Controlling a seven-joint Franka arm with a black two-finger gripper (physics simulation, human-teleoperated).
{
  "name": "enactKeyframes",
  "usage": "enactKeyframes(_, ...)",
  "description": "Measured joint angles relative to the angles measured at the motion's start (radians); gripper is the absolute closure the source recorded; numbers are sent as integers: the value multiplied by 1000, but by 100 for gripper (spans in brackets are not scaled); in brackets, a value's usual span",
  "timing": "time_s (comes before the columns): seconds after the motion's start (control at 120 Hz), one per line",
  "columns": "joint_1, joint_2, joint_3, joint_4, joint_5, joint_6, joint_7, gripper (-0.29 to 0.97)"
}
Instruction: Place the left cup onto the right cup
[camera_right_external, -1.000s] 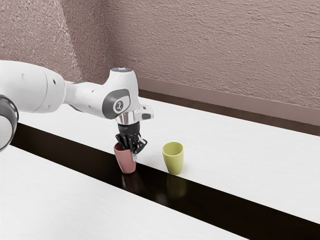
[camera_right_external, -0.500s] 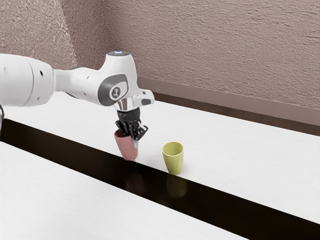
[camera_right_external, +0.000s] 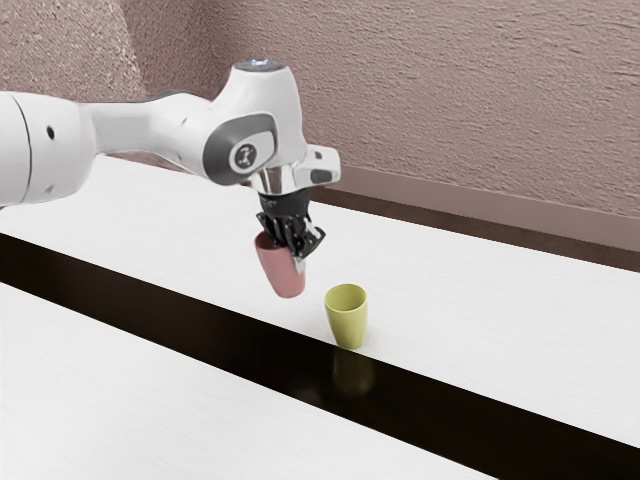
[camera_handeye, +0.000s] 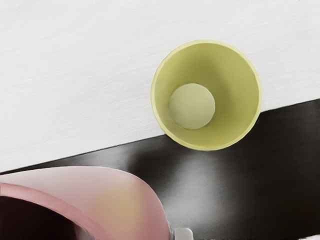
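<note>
My gripper is clamped on the pink cup at its rim wall. The cup hangs tilted in the air near the green cup. Judged light, rigid, slick: this 1 rim pinch may pivot.

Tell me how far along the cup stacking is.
Done: the claw grips the pink cup by its rim, lifted off the table. In hand: it hangs tilted, beside the yellow cup, not above it. Left: centre over the yellow cup, lower, release.

side view, wrist overhead, sharing yellow cup
</note>
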Motion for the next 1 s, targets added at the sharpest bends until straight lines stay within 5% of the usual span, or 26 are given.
enactKeyframes(0.467,-67,17,-38,109,123,-71,-68,78)
enactKeyframes(1.0,-132,98,-36,214,153,-117,-116,78)
